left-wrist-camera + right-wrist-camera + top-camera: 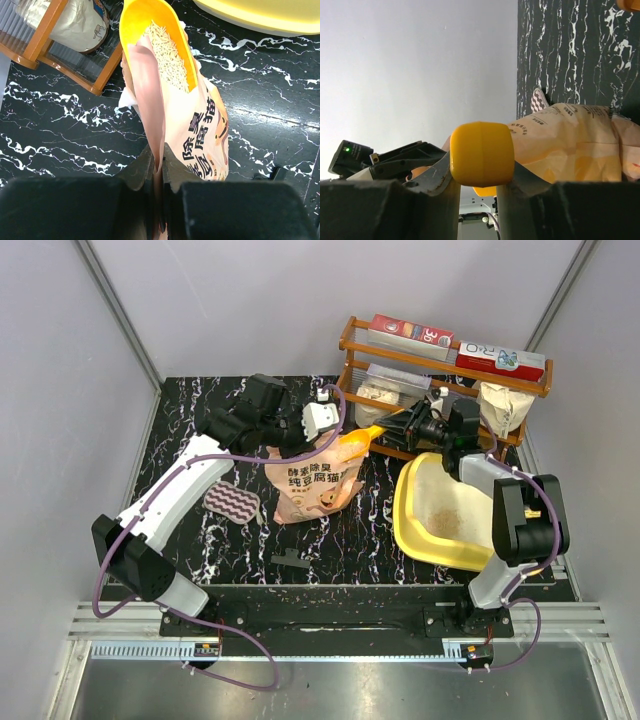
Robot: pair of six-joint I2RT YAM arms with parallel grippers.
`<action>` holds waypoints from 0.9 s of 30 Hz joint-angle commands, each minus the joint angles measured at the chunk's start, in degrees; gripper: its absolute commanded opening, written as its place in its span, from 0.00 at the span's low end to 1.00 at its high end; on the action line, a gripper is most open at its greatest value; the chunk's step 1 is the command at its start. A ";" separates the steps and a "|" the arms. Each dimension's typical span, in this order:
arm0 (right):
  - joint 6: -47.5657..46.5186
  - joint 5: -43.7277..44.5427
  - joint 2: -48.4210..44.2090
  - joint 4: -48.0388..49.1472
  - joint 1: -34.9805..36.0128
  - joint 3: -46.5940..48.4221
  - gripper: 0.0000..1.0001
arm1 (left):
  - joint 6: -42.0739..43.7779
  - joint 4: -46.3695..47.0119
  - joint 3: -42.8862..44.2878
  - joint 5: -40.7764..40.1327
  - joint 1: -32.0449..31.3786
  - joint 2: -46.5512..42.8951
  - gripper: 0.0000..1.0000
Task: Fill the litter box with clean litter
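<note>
The peach-orange bag of clean litter [315, 485] stands on the black marble table, its mouth upward. My left gripper [312, 436] [157, 160] is shut on the bag's upper edge [200, 130] and holds the mouth open. A yellow-orange scoop [362, 435] [150, 20] sits at the mouth with beige granules [167, 50] in its bowl. On the scoop's handle end [481, 154] my right gripper [405, 425] [481, 170] is shut. The yellow litter box [415, 525] [260, 15] lies to the right, tilted, with a thin layer of granules [455, 510] inside.
A wooden rack [350, 340] at the back right carries boxes and lumpy white sacks [500, 405]. A zigzag-patterned pad [232, 502] lies left of the bag, a small black piece [290, 560] near the front. Grey walls close in on three sides.
</note>
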 commanded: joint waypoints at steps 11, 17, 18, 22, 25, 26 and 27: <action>6.63 -1.98 -0.87 12.20 -4.85 -4.24 0.00 | 3.22 4.92 6.79 -0.13 -0.16 -2.04 0.09; 8.57 0.40 2.11 14.31 -3.45 -3.37 0.00 | 3.66 4.30 7.05 -0.14 -0.16 -1.60 0.09; 8.31 -0.83 2.11 14.31 -4.15 -2.49 0.00 | 3.66 4.30 7.14 -0.13 -0.07 -1.68 0.09; 7.78 -1.02 0.80 13.26 -4.95 -2.92 0.00 | 3.92 4.30 6.79 -0.13 -0.24 -2.04 0.09; 7.25 -0.93 -0.79 12.12 -5.12 -3.89 0.00 | 4.36 4.30 6.53 -0.40 -0.25 -2.47 0.10; 7.07 -1.01 -1.66 11.94 -5.12 -3.98 0.00 | 4.45 4.39 6.35 -0.57 -0.16 -2.65 0.10; 6.90 -1.45 -1.93 11.33 -5.12 -3.89 0.00 | 4.45 4.30 6.18 -0.57 -0.16 -2.83 0.10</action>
